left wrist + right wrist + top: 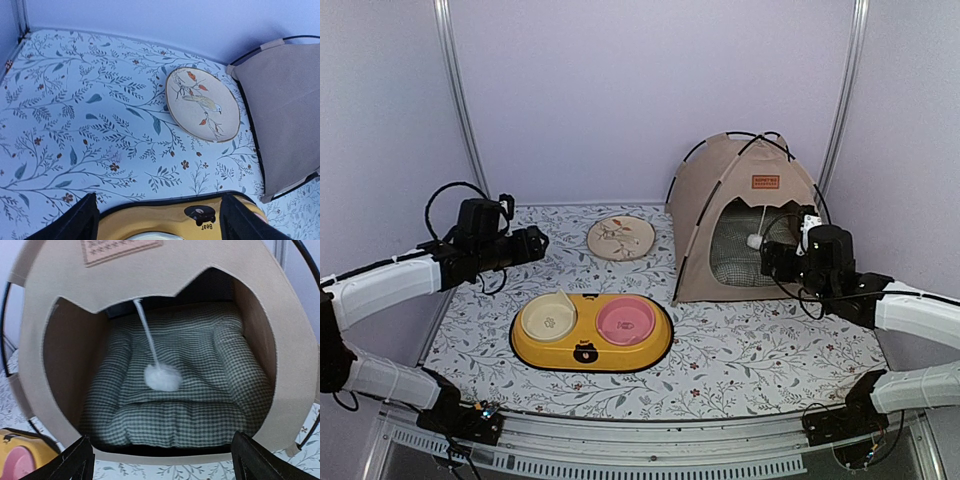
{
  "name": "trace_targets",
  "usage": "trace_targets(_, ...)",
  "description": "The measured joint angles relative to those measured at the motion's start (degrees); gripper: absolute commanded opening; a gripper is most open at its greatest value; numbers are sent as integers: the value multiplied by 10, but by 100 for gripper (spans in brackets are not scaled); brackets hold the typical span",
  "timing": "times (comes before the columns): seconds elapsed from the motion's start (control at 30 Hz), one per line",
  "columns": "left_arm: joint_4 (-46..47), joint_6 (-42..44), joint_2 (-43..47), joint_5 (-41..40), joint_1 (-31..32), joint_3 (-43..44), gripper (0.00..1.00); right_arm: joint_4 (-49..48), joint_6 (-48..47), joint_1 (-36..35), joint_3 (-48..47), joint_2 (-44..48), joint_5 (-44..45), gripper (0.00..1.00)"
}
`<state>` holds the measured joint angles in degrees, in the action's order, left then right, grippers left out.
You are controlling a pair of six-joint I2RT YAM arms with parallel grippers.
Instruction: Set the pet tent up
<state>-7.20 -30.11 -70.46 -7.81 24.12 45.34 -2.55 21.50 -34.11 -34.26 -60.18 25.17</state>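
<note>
**Tent looks set: the danger now is knocking it down**

Your right gripper (162, 460) hangs with its jaws spread wide and nothing in them, right at the doorway. The tent (165, 270) stands upright straight ahead of it. The cushion (200, 365) lies flat inside, and the pompom (162, 377) dangles on its cord just beyond the fingers. To my eye the job is all but done, so the main risk is undoing it.

If you push forward or lift carelessly, a finger could snag the cord or the door edge and drag the light tent over. A thin pole (306, 260) arcs up to the gripper's right. Catch it and the frame may flex or shift.

Your left gripper (157, 220) is also wide and empty, well apart from the tent. The feeder (590, 352) lies near, below its fingers, and the plate (202, 104) sits ahead, with the tent's side wall just past it. Drop low and you knock the feeder. Reach ahead and you may shove the plate into that wall.
</note>
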Motion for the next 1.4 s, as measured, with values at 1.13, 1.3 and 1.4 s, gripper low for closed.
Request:
trace_targets(1.13, 78, 61, 22, -80, -117, -80, 99, -759, -241, 286, 256, -243, -76, 99)
trace_targets(1.3, 128, 97, 15, -105, -120, -124, 99, -758, -242, 292, 250, -245, -96, 99)
trace_targets(1.4, 151, 114, 9, -141, -120, -129, 99, -745, -241, 299, 237, -247, -110, 99)
